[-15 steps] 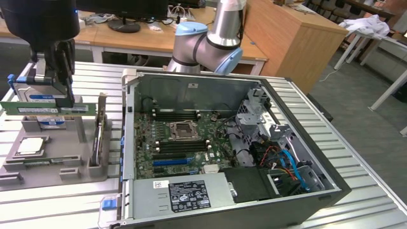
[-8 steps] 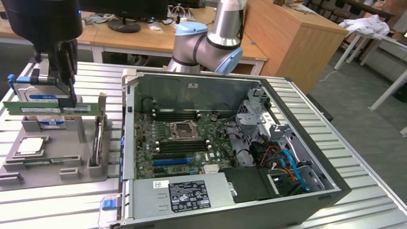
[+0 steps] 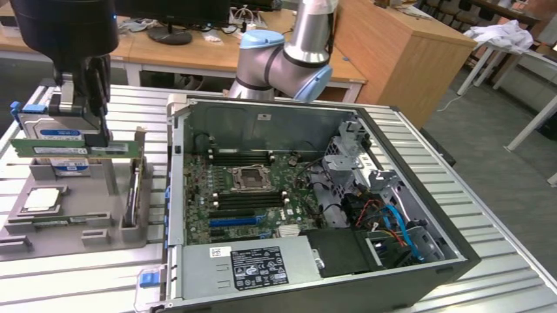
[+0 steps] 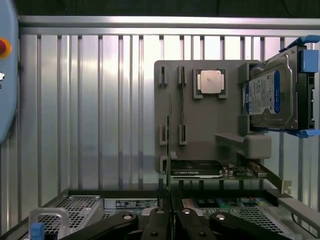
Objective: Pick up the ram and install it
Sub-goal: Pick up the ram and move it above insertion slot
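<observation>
In the exterior view, the black robot gripper (image 3: 94, 140) is hanging at the exterior view's left. It is clamping narrowly on the long, thin green circuit-board ram stick (image 3: 52, 148). The ram is lying level in the air above the grey plastic parts tray (image 3: 87, 208), in front of the boxy silver hard drive with a blue label (image 3: 44, 127). The open black computer case (image 3: 452, 261) is sitting just beside the tray.

In the wrist view, the dark fingers (image 4: 155, 222) are pressing together over the tray, where a square silver processor chip (image 4: 210, 81) is resting.
</observation>
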`<move>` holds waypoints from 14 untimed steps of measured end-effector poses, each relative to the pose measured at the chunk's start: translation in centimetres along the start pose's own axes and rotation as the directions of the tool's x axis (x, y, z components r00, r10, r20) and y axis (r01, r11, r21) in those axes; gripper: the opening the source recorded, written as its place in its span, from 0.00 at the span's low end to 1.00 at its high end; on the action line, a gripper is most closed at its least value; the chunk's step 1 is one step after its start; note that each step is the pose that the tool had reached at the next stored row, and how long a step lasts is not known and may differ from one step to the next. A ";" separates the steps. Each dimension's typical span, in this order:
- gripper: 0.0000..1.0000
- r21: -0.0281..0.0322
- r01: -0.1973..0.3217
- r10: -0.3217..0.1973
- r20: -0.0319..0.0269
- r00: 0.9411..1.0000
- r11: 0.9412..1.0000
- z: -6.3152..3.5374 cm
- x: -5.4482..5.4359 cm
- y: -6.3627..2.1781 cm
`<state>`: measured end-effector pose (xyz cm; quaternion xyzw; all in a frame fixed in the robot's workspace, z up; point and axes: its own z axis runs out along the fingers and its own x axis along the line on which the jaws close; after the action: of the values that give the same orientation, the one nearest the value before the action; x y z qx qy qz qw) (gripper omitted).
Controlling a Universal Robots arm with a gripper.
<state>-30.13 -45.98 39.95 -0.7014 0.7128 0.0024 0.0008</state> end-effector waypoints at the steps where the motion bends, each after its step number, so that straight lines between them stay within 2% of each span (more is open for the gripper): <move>1: 0.12 0.000 0.000 0.000 0.000 1.000 1.000 0.00 0.0 -0.08; 14: 0.12 0.000 0.000 0.000 0.000 1.000 1.000 0.00 -0.1 -1.17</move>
<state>-28.96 -45.93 39.95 -0.7014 0.7127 0.0024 0.0008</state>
